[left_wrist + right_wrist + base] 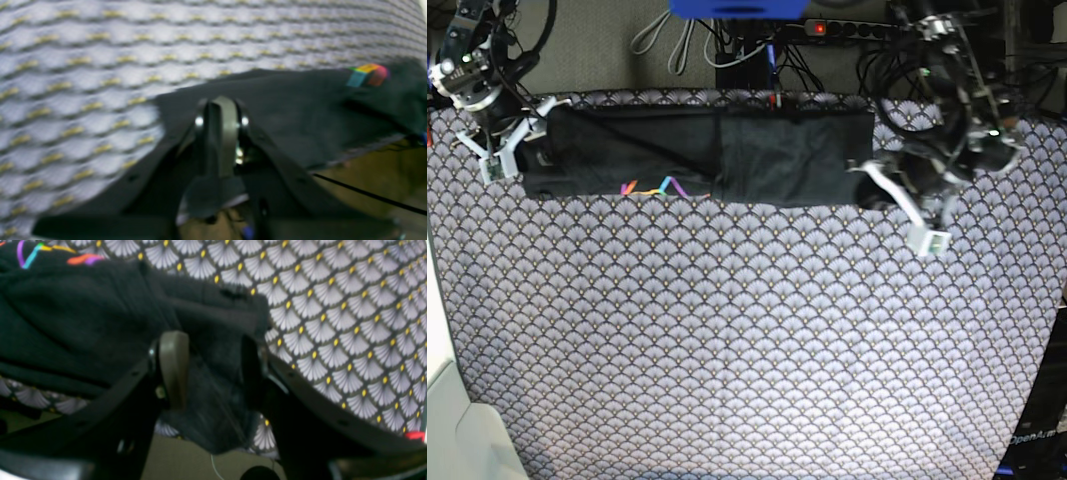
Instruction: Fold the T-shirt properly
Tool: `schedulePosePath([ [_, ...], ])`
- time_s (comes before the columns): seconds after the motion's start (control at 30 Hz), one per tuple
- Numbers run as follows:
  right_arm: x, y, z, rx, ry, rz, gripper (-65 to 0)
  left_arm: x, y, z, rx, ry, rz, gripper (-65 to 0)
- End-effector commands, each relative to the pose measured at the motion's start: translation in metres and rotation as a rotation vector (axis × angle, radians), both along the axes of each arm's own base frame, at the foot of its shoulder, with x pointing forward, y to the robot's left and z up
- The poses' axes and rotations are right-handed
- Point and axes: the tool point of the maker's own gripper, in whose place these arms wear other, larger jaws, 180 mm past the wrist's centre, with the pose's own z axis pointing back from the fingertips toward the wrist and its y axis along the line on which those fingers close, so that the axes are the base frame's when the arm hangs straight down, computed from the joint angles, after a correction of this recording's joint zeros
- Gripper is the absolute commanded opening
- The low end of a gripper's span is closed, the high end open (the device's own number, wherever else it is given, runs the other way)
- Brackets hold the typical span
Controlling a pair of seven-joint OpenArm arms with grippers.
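The T-shirt (pixel 727 155) lies as a long black strip along the table's far edge, with its small rainbow print (pixel 655 187) toward the left. In the base view my right gripper (pixel 530 152) is at the strip's left end. The right wrist view shows that gripper (pixel 213 346) part open and empty above the T-shirt (pixel 83 323). My left gripper (pixel 867 183) is at the strip's right end. In the left wrist view the left gripper (pixel 221 111) has its fingers pressed together, with nothing between them and the T-shirt lying on the table below.
A grey scallop-patterned tablecloth (pixel 747 340) covers the table. Behind the far edge lie cables, a power strip (pixel 847 25) and a blue object (pixel 737 8). The T-shirt's far edge sits close to the table's drop-off. A white surface (pixel 447 420) shows at the lower left.
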Motion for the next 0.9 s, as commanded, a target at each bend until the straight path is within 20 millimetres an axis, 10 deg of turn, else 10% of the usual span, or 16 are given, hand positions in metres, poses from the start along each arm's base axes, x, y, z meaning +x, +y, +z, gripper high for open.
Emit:
schedulePosePath([
  [0.0,0.005,-0.001,0.01,-0.003,-0.039,0.006,-37.5,0.003,0.008,0.008,0.005,-0.033,0.013,-59.3],
  [0.27,0.016,-0.015,0.0,0.02,-0.034,-0.043,-37.5,-0.006,0.055,0.007,0.06,-0.019,0.122,-59.3],
  [0.87,0.004,-0.047,-0.041,0.029,0.123,-0.115,-37.5,-0.007,0.057,0.007,0.059,-0.022,0.127,-59.3],
])
